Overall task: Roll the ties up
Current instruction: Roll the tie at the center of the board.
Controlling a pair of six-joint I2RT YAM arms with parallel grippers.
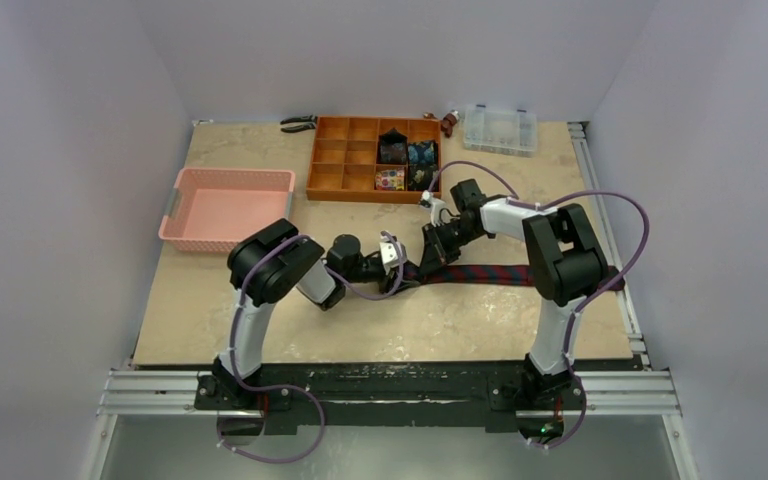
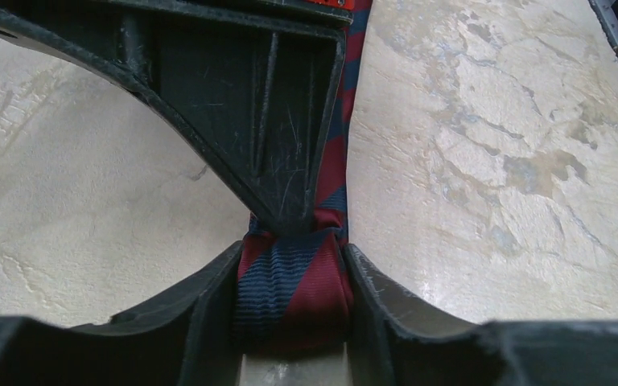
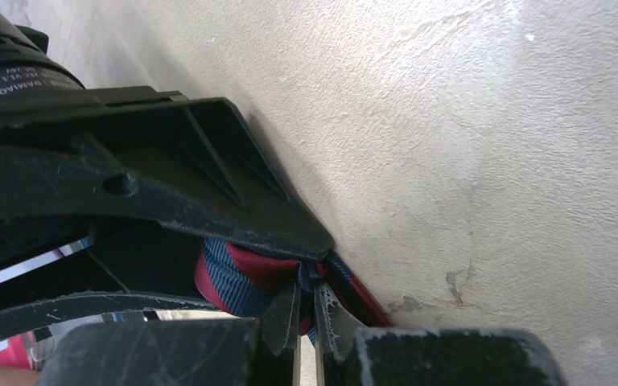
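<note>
A navy tie with red diagonal stripes [image 1: 490, 272] lies flat across the table's middle and runs right under the right arm. Its left end is wound into a small roll [image 2: 294, 281]. My left gripper [image 1: 400, 275] is shut on that roll, with a finger pressed to each side [image 2: 293, 269]. My right gripper [image 1: 438, 245] comes in from above and is shut on a fold of the same tie at the roll [image 3: 307, 310]. In the left wrist view its black finger [image 2: 249, 96] covers the roll's top. Four rolled ties [image 1: 393, 150] sit in the wooden organiser.
The orange wooden organiser [image 1: 345, 160] stands at the back centre. A pink basket [image 1: 225, 207] is at the back left. A clear plastic box [image 1: 500, 128] sits at the back right and pliers [image 1: 298, 123] lie by the back wall. Purple cables loop over both arms.
</note>
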